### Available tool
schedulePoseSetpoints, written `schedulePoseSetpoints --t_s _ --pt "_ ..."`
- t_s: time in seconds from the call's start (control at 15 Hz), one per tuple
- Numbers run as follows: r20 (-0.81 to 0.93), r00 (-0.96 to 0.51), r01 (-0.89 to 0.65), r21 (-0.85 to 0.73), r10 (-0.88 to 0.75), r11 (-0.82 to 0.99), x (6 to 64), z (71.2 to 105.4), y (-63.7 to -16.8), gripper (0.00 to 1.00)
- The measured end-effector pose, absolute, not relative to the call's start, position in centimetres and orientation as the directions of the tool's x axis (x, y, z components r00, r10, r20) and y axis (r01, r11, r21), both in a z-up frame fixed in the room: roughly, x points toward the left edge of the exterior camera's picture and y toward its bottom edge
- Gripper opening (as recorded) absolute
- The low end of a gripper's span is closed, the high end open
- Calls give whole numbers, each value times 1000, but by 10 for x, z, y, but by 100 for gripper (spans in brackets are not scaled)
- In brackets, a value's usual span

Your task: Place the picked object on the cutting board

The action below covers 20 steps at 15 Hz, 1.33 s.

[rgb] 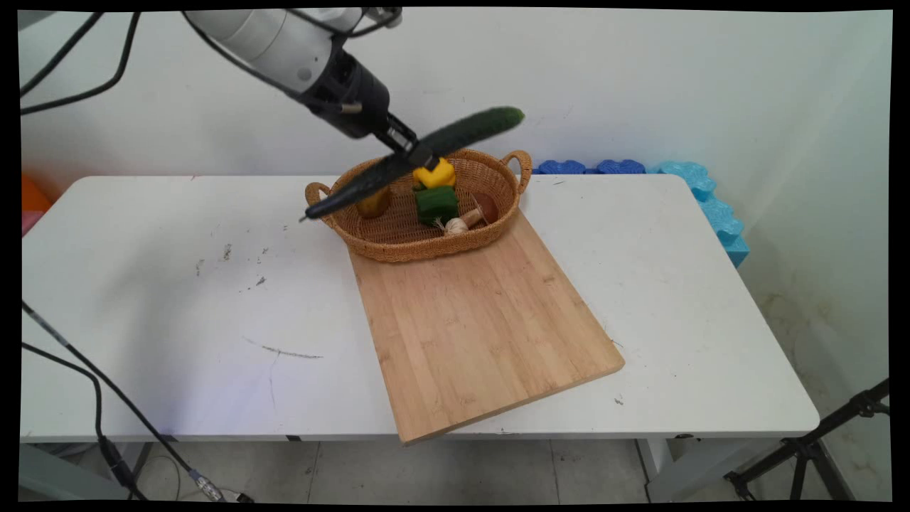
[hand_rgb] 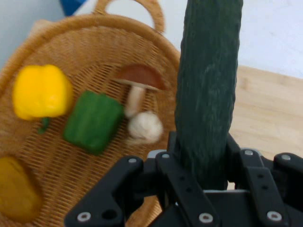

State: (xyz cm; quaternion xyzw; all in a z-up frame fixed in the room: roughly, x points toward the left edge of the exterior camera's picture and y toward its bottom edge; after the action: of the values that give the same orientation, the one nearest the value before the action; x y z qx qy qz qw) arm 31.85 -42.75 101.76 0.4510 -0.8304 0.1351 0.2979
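Note:
My gripper (rgb: 411, 151) is shut on a long dark green cucumber (rgb: 419, 158), held tilted in the air above the wicker basket (rgb: 398, 245). In the hand view the cucumber (hand_rgb: 208, 90) rises between the fingers (hand_rgb: 182, 182) and fills the middle of the picture. Inside the basket (hand_rgb: 80, 38) lie a yellow pepper (hand_rgb: 40, 91), a green pepper (hand_rgb: 92, 121), a brown-capped mushroom (hand_rgb: 139, 78), a garlic bulb (hand_rgb: 144, 126) and a yellowish-brown item (hand_rgb: 16, 191). The cucumber hides part of the basket's contents in the main view.
A bamboo cutting board (rgb: 476, 323) lies on the white table (rgb: 178, 306), touching the basket's near side. Blue foam pieces (rgb: 704, 192) line the wall at the table's back right. Black cables (rgb: 85, 391) hang at the left front.

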Motion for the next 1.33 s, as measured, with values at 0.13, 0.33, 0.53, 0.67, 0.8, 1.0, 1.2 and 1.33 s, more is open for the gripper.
schedulePoseSetpoints --t_s 0.13,0.33,0.53,0.67,0.8,1.0,1.2,1.33 --pt "614 -425 -821 48 -665 569 310 1012 -415 0" --pt "603 -447 -805 50 -660 591 294 995 -395 0" --pt "593 -463 -796 49 -659 603 283 977 -384 0" --pt "583 -476 -788 51 -659 614 272 960 -375 0" --pt "572 -487 -779 57 -660 624 261 941 -369 0" --pt "557 -498 -769 70 -664 635 245 914 -362 0" --pt "547 -505 -764 78 -668 641 236 898 -359 0" --pt "541 -507 -761 86 -671 644 229 888 -357 0"
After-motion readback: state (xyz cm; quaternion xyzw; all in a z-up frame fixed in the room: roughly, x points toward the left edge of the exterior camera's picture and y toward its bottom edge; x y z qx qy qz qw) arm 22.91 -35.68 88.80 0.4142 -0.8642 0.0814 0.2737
